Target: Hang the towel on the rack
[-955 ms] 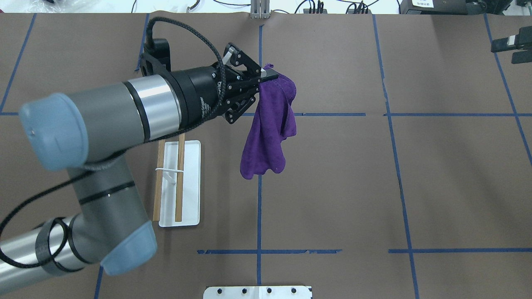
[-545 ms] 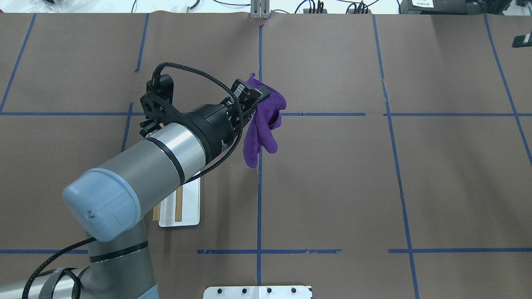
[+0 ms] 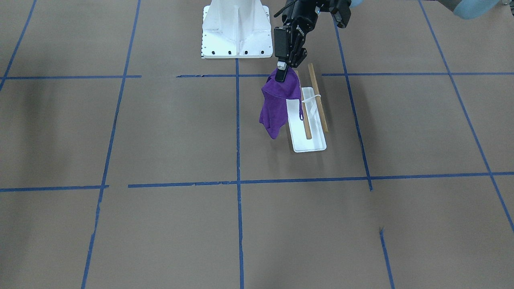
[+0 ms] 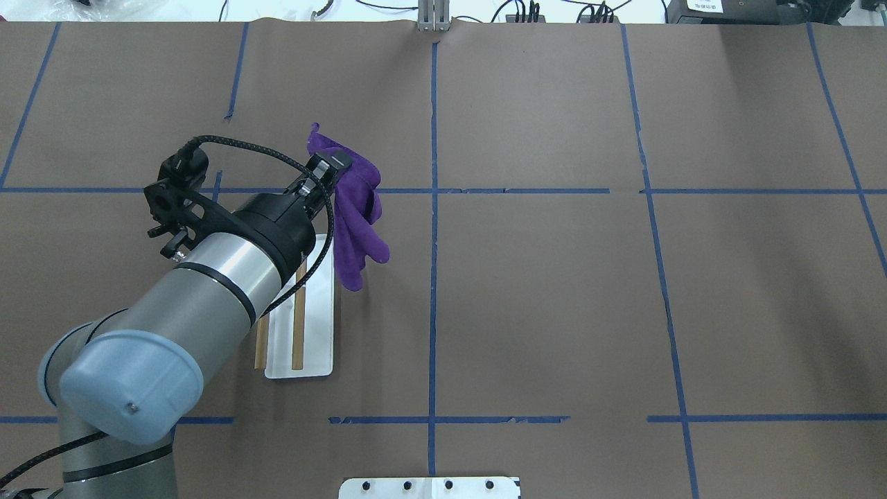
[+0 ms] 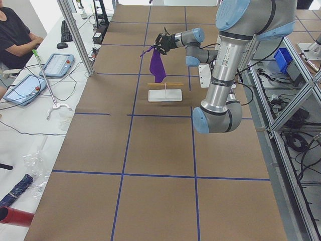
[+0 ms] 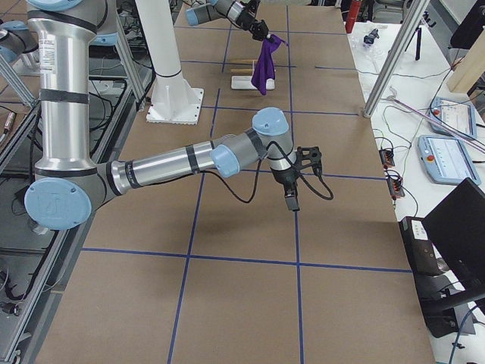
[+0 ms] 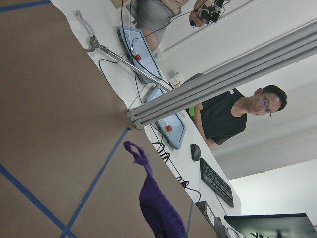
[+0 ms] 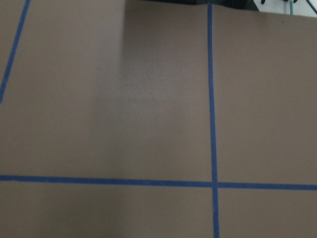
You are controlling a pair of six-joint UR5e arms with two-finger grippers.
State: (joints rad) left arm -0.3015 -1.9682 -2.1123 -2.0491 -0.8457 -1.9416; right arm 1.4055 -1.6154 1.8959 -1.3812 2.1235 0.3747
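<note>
My left gripper point(image 4: 335, 163) is shut on the top corner of a purple towel point(image 4: 355, 222), which hangs free in the air. The rack point(image 4: 299, 333) has two wooden dowels over a small white tray base point(image 4: 317, 350), and my left forearm hides its far half in the overhead view. In the front view the gripper point(image 3: 282, 71) holds the towel point(image 3: 276, 106) just beside the rack point(image 3: 317, 94), and the cloth overlaps the nearer dowel and the tray point(image 3: 309, 144). My right gripper point(image 6: 292, 203) shows only in the right side view, low over bare table; it is open.
The large white pedestal point(image 3: 237, 28) stands at the robot's edge of the table, also at the bottom of the overhead view point(image 4: 429, 487). Blue tape lines cross the brown table. Operators, tablets and cables are beyond the far table edge point(image 5: 30, 75).
My left gripper has carried the towel leftward and back toward the robot, from the table's centre line to the rack's far end. The right gripper has left the overhead view's upper right.
</note>
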